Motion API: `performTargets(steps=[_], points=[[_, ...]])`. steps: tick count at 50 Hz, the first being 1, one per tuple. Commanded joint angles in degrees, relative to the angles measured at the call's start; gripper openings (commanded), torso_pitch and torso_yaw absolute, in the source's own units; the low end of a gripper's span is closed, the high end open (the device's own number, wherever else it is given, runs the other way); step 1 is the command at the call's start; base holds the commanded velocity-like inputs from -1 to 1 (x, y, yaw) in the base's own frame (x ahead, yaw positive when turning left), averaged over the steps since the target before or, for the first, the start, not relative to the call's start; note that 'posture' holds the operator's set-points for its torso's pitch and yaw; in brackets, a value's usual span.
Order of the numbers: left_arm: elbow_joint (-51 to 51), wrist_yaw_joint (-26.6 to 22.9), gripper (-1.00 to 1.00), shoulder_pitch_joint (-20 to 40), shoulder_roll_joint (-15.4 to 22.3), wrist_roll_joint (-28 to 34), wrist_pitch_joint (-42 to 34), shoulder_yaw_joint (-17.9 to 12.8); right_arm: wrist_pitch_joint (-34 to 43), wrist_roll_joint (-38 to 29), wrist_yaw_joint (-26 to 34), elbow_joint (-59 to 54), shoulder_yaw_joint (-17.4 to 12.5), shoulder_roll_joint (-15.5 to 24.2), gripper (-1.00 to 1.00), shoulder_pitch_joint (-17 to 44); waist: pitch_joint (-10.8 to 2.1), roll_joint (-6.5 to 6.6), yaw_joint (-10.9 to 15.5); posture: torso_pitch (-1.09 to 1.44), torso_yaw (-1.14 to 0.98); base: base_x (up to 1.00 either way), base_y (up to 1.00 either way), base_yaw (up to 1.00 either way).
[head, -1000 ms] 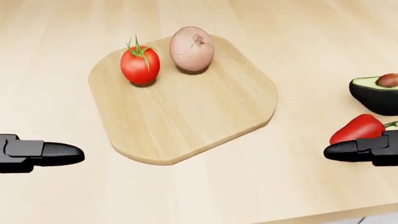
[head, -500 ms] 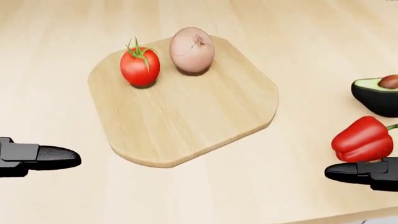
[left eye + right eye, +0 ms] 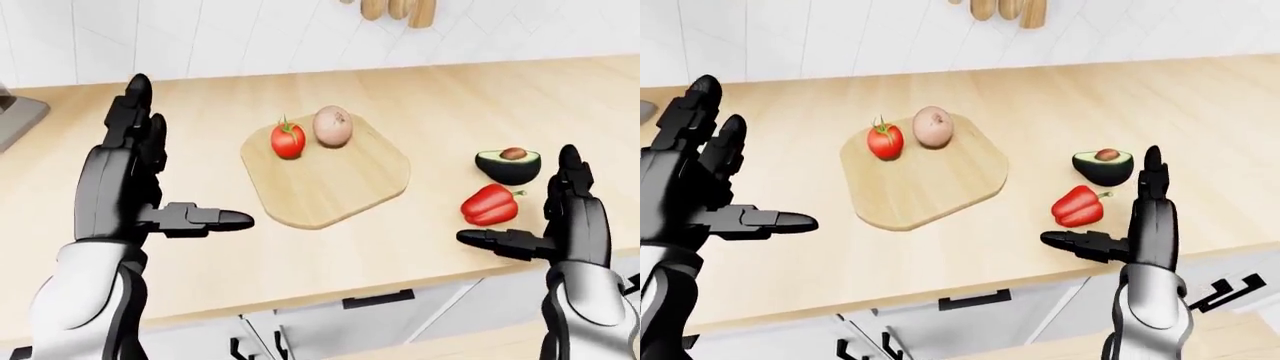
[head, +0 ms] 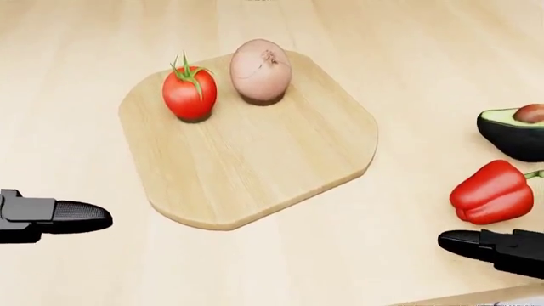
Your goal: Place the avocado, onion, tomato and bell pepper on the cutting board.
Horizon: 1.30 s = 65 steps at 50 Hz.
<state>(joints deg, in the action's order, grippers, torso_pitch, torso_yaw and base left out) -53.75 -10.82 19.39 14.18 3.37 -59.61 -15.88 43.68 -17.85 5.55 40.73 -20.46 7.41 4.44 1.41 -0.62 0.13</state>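
With tomato (image 4: 189, 94) and onion (image 4: 261, 70) on the cutting board (image 4: 255, 166), the empty right hand (image 3: 1145, 232), fingers spread, must next close on the bell pepper (image 4: 493, 192).

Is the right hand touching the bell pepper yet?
Apart. The head view shows bare counter between the right hand and the bell pepper.
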Motion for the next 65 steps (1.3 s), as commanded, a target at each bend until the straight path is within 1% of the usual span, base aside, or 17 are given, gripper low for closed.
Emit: performTargets(steps=[1,7,9,11,15,23,29,30,35,39,45,49,53,56,58,59,65], points=[[-1.57,0.19,1.00,1.31,0.70,-0.09,1.02,-0.32,-0.02,0.84,-2.04,1.32,-0.36,0.59,1.00,1.79,-0.91,0.02,0.05,0.00,0.00,0.00,0.00,0.00],[-3.20,-0.13,1.00,1.68,1.53,-0.71,-0.87,-1.82,0.59,2.25,-2.88,1.96,0.43,1.43,1.00,1.41,-0.87,0.06,0.14,0.00,0.00,0.00,0.00,0.00],[-3.09,0.07,1.00,1.14,1.43,-0.65,-0.32,-1.51,0.41,2.18,-2.41,2.63,0.56,1.43,1.00,0.65,-0.81,0.08,0.13,0.00,0.00,0.00,0.00,0.00],[-2.44,0.29,1.00,0.80,1.11,-0.59,0.68,-1.14,-0.70,1.07,-2.34,2.26,1.68,1.38,1.00,-0.02,-0.73,0.07,0.16,0.00,0.00,0.00,0.00,0.00],[-2.27,0.18,1.00,0.46,1.10,-0.77,1.14,-1.30,0.39,-0.06,-1.48,2.92,2.32,1.37,1.00,0.79,-0.88,0.07,0.16,0.00,0.00,0.00,0.00,0.00],[-1.82,0.53,1.00,0.76,1.03,-0.78,1.24,-0.93,-0.12,-1.20,-0.22,3.95,2.93,0.24,1.00,-0.73,-0.86,0.06,0.17,0.00,0.00,0.00,0.00,0.00],[-2.27,0.36,1.00,0.75,1.22,-0.92,0.76,-1.44,-1.10,-1.70,0.98,4.98,2.48,-0.43,1.00,-2.40,-0.89,0.12,0.13,0.00,0.00,0.00,0.00,0.00],[-2.31,0.38,1.00,0.81,1.17,-1.00,0.70,-1.47,-0.97,-1.97,1.22,5.21,2.65,-0.50,0.89,-2.50,-0.87,0.14,0.13,0.00,0.00,0.00,0.00,0.00],[-2.02,0.49,1.00,0.80,1.27,-1.11,0.97,-1.63,-0.82,-3.09,2.15,5.62,3.22,-0.83,0.55,-2.68,-0.88,0.19,0.08,0.00,0.00,0.00,0.00,0.00],[-2.03,0.56,1.00,0.56,1.19,-1.25,1.24,-1.76,-0.77,-3.51,2.86,6.07,3.04,-1.05,0.49,-3.03,-0.89,0.20,0.05,0.00,0.00,0.00,0.00,0.00],[-2.02,0.59,1.00,0.59,1.26,-1.34,1.14,-1.70,-1.10,-4.92,3.81,6.16,3.86,-0.89,0.26,-3.01,-0.92,0.21,0.05,0.00,0.00,0.00,0.00,0.00],[-1.68,0.71,1.00,0.87,1.34,-1.31,1.36,-1.37,-0.80,-5.54,4.71,6.83,4.05,-0.85,0.02,-2.88,-0.92,0.23,0.05,0.00,0.00,0.00,0.00,0.00],[-1.64,0.74,1.00,1.33,1.56,-1.33,1.07,-1.33,-1.32,-6.19,5.25,6.57,4.38,-0.80,-0.09,-2.90,-0.93,0.25,0.06,0.00,0.00,0.00,0.00,0.00],[-1.74,0.61,1.00,1.49,1.65,-1.44,0.89,-1.48,-1.51,-6.62,5.53,6.51,4.61,-0.90,-0.27,-2.65,-0.95,0.25,0.00,0.00,0.00,0.00,0.00,0.00],[-2.01,0.50,1.00,1.83,1.81,-1.57,0.38,-1.75,-1.31,-6.95,5.69,6.46,4.79,-0.80,-0.58,-2.13,-0.95,0.26,-0.02,0.00,0.00,0.00,0.00,0.00],[-2.19,0.38,1.00,1.80,1.97,-1.65,0.27,-1.85,-1.11,-7.20,5.84,6.41,5.00,-0.62,-0.69,-1.80,-0.97,0.26,-0.03,0.00,0.00,0.00,0.00,0.00],[-2.71,0.31,1.00,1.89,2.39,-1.94,-0.31,-2.38,-0.33,-8.75,6.98,6.46,6.79,0.12,-0.87,0.19,-0.91,0.33,-0.07,0.00,0.00,0.00,0.00,0.00]])
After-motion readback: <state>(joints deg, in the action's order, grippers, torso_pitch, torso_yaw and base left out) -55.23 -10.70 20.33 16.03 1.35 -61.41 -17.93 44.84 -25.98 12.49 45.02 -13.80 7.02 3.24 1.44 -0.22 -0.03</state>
